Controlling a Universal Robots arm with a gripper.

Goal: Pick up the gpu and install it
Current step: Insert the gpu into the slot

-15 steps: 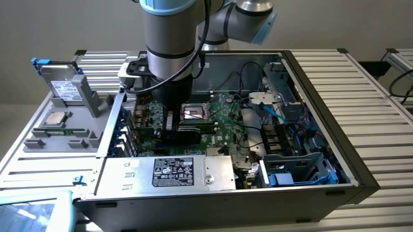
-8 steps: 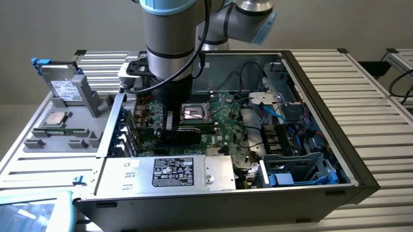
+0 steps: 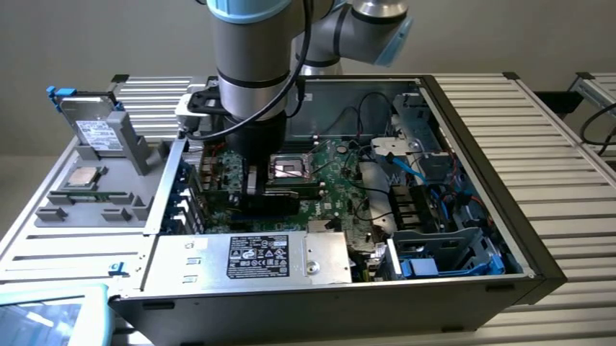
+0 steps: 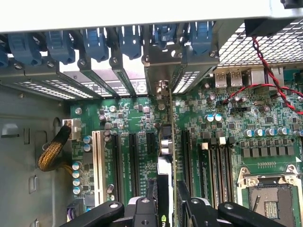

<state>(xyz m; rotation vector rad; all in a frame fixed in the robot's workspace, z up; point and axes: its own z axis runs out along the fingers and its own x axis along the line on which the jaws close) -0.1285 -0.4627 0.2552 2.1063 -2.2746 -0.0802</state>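
Note:
Inside the open computer case, my gripper reaches down over the green motherboard. In the wrist view the gpu stands edge-on as a thin green card with a dark block, and my gripper is shut on it. One black finger lies on each side of the card. The card lines up with an expansion slot on the motherboard. Its silver bracket end reaches the case's rear slot openings. How deep the card sits in the slot is hidden.
Blue retention clips line the rear slots and a white slot lies beside the black ones. Red wires cross near the CPU socket. The labelled power supply borders the board. A silver drive stands on the grey fixture outside.

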